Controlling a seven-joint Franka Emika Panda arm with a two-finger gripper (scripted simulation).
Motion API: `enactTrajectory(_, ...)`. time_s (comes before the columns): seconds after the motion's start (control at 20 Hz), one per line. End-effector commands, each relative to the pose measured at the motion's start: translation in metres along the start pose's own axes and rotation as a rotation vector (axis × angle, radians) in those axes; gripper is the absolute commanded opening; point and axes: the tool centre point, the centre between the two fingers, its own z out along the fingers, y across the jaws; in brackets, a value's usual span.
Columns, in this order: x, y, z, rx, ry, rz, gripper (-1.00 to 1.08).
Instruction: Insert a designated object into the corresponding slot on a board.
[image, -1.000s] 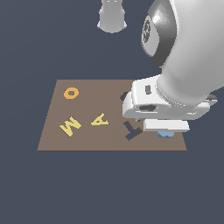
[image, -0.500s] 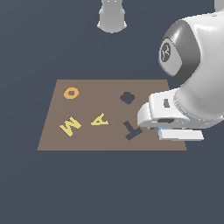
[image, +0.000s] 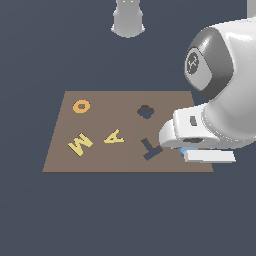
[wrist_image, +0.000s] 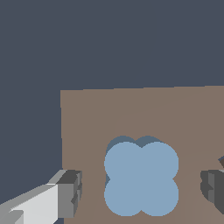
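The light-blue lobed piece (wrist_image: 141, 178) lies flat on the brown board (wrist_image: 100, 118) near the board's corner. In the exterior view only a sliver of the piece (image: 185, 150) shows under the arm's white hand (image: 192, 131), at the board's (image: 100, 160) right end. My gripper (wrist_image: 142, 190) is open, with one finger (wrist_image: 70, 192) on each side of the piece and gaps between fingers and piece. The flower-shaped slot (image: 145, 112) is a dark empty cutout, left of and behind the hand.
The board carries an orange O (image: 81, 106), a yellow M (image: 80, 143), a yellow A (image: 114, 136) and a dark T-shaped cutout (image: 151, 149) close to the hand. A pale grey object (image: 129, 17) stands at the back. The arm's bulk (image: 220, 95) fills the right.
The arm has swung toward the exterior view's right, uncovering the flower slot. The blue piece has stayed in place under the hand.
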Motion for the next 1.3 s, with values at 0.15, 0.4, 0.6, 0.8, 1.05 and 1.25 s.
enactTrajectory(0.15, 0.000, 0.000, 0.010, 0.000, 0.000, 0.000, 1.00)
enactTrajectory(0.4, 0.000, 0.000, 0.020, 0.000, 0.000, 0.000, 1.00)
enactTrajectory(0.6, 0.000, 0.000, 0.020, 0.000, 0.000, 0.000, -1.00)
enactTrajectory(0.8, 0.000, 0.000, 0.020, 0.000, 0.000, 0.000, -1.00)
enactTrajectory(1.05, 0.000, 0.000, 0.019, 0.000, 0.000, 0.000, -1.00)
enactTrajectory(1.25, 0.000, 0.002, 0.019, 0.000, 0.000, 0.021, -1.00)
